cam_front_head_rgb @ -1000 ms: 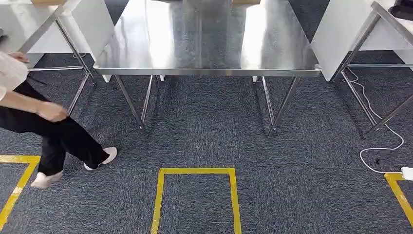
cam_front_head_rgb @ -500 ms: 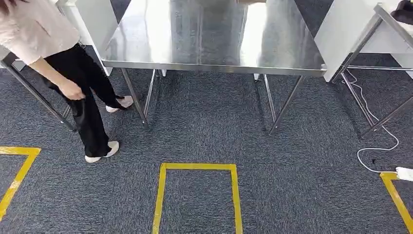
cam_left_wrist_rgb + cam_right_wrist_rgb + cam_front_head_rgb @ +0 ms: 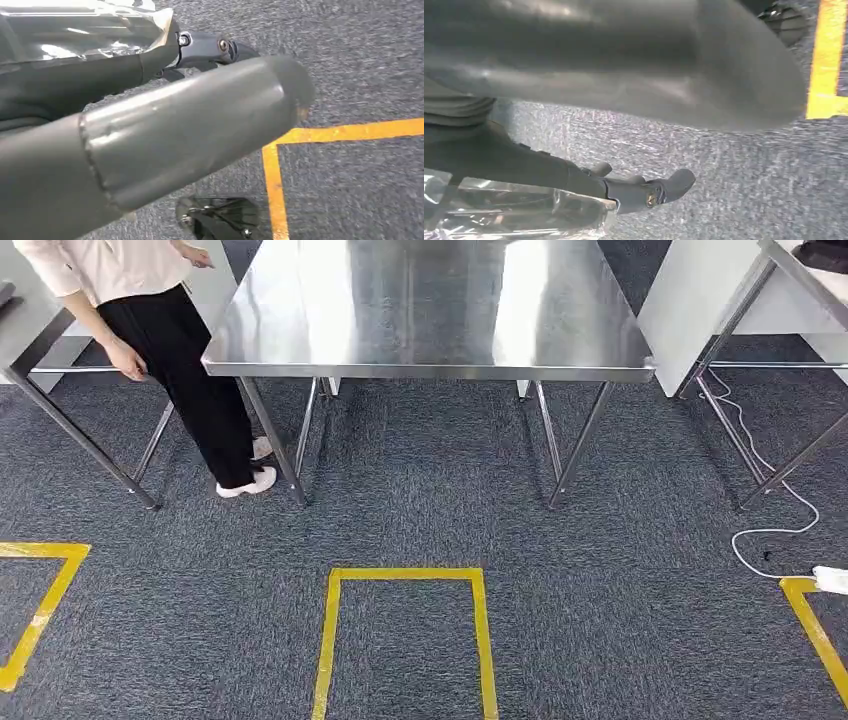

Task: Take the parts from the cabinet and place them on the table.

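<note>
Straight ahead, the shiny steel tabletop (image 3: pixel 430 310) has drawn slightly farther away as the person in black trousers (image 3: pixel 190 370) clears leftward. Left hand (image 3: pixel 150 130) and right hand (image 3: pixel 589 125) each clutch a crinkly clear plastic-bagged part (image 3: pixel 75 30), ready for delivery.

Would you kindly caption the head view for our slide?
Bare steel table ahead, person at its left, yellow tape box on carpet.

Bright even overhead light, white glare bands on the steel table (image 3: pixel 430 310), wrist views blurred, thumbs out of focus
</note>
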